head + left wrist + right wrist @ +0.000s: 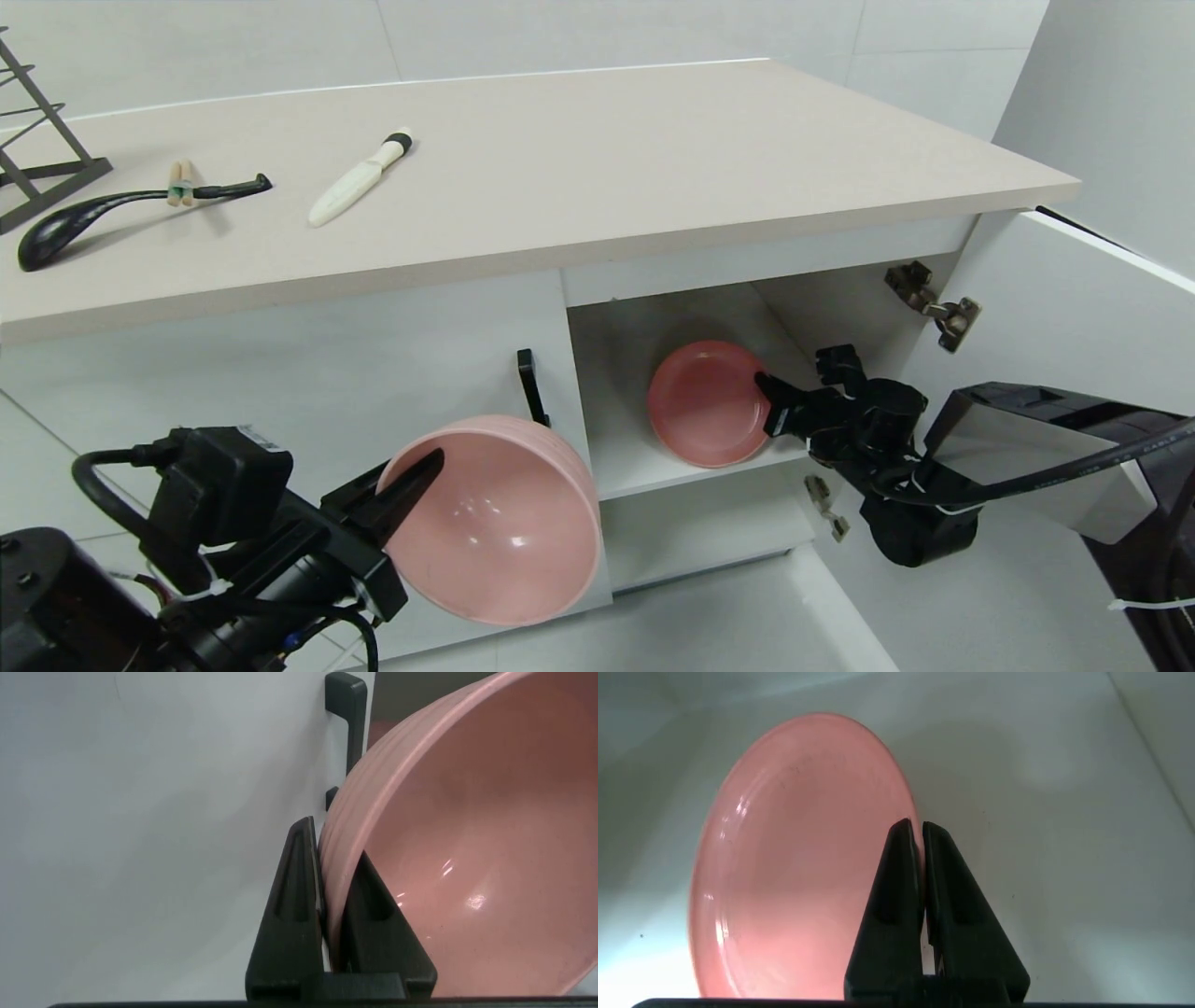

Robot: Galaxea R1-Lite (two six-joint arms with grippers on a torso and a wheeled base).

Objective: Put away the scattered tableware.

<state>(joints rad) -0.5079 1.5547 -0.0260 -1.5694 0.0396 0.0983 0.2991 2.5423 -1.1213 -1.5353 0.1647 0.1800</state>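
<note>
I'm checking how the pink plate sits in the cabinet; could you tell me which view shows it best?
The head view: the pink plate appears nearly whole on the cabinet shelf, the right gripper at its rim. The right wrist view gives a close-up of that rim grasp; the left wrist view faces the pink bowl instead.

You've a beige counter [653,159] above the right gripper [764,383], white tiled wall [560,37] behind it, the open cabinet [635,327] ahead of that gripper, its door [1055,317] swung out beside it, pale floor [653,635] below.
</note>
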